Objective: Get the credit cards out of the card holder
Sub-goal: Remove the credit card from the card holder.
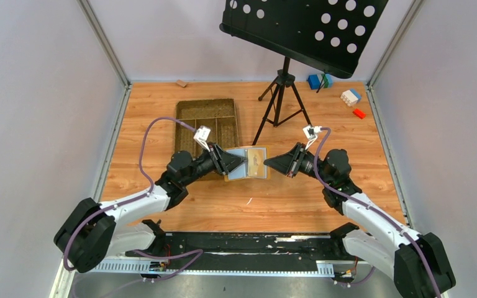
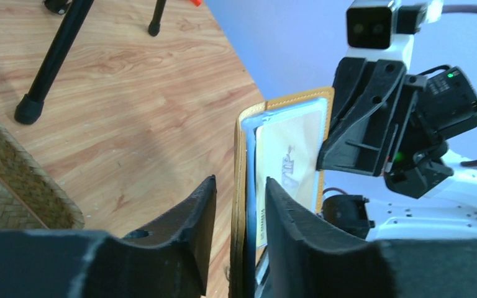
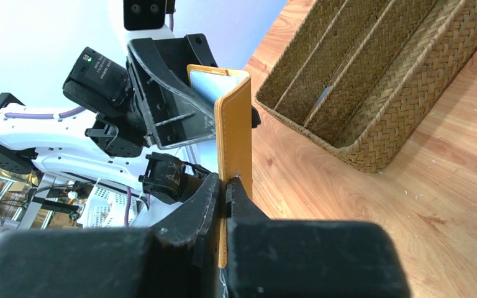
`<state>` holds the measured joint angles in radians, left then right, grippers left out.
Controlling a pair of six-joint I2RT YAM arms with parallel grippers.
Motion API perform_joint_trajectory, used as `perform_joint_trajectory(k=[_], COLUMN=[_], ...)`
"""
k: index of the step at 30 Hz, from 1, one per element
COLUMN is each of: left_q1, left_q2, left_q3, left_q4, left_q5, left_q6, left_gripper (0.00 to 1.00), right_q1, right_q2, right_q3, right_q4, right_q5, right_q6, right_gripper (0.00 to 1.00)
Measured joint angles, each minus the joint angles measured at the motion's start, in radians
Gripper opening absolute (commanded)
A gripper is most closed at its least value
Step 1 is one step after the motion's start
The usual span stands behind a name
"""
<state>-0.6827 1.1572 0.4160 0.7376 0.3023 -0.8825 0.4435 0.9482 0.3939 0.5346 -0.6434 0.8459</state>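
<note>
The mustard-yellow card holder (image 1: 241,166) hangs unfolded above the table between both grippers. My right gripper (image 3: 223,183) is shut on the card holder's (image 3: 235,130) yellow edge. From the other side, my left gripper (image 2: 240,186) is open and straddles the card holder's (image 2: 241,155) opposite edge, with a gap showing beside each finger. A pale tan credit card (image 2: 289,155) with printed lettering sits in a grey-blue inner pocket, and shows from above as a tan credit card (image 1: 258,160). Other cards are hidden.
A brown woven compartment tray (image 1: 208,121) lies just behind the left arm, close to the wallet (image 3: 372,81). A music stand's tripod (image 1: 279,99) stands behind the wallet. Toy blocks (image 1: 351,97) lie at the back right, and a small wooden block (image 1: 181,82) at the back left.
</note>
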Motion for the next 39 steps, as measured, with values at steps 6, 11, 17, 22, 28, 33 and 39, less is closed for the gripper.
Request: perform_joint_trajectory(k=[6,11,17,22,28,33,39], left_q1=[0.005,0.006,0.017,0.02,0.029,0.058,0.111], left_q2=[-0.008,0.019,0.019,0.021,0.025,0.045,0.024], left_q3=[0.0,0.0,-0.002,-0.003,-0.003,-0.003,-0.015], left_q4=[0.028,0.04,0.047,0.08,0.12,0.143,0.113], left_q5=[0.011,0.025,0.031,0.055,0.094,0.132,0.106], left_q6=[-0.016,-0.023,-0.031,-0.051,-0.088,-0.135,-0.13], left_gripper=[0.54,0.25,0.0,0.0,0.0,0.3,0.75], right_q1=[-0.006,-0.008,-0.012,-0.016,-0.02,-0.02,-0.019], right_q2=[0.001,0.025,-0.009,-0.018,0.041,0.046,0.016], right_q3=[0.0,0.0,0.0,0.0,0.0,0.0,0.0], right_q4=[0.005,0.024,-0.024,-0.046,-0.011,0.023,-0.029], right_q5=[-0.006,-0.022,0.006,0.023,-0.003,-0.02,0.008], right_q6=[0.006,0.021,0.011,-0.004,-0.001,0.008,-0.003], right_gripper=[0.0,0.0,0.09,0.3,0.12,0.0,0.0])
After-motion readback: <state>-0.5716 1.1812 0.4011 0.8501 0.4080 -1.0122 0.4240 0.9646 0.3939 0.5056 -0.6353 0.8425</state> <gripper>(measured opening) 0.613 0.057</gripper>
